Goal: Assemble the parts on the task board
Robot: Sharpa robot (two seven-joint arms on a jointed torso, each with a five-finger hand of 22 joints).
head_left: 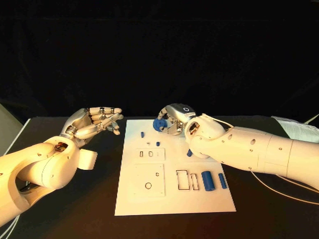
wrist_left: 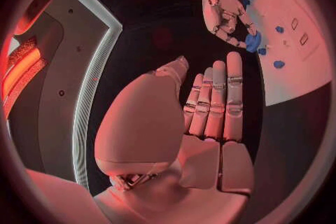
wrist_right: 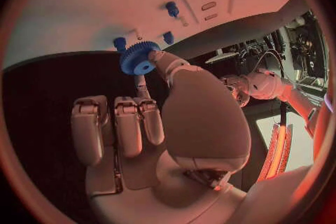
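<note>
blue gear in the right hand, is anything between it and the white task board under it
Nothing visible does. The right hand holds the blue toothed gear at the far edge of the white task board, by small blue pegs standing there. The left hand is off to the side.

Blue gear (wrist_right: 138, 59) pinched in right hand (head_left: 175, 119) at white task board's (head_left: 173, 199) far edge, blue cylinders (head_left: 214, 180) lying near corner

The head camera looks down on the task board (head_left: 174, 199); each wrist camera, close behind its palm, shares it.
</note>
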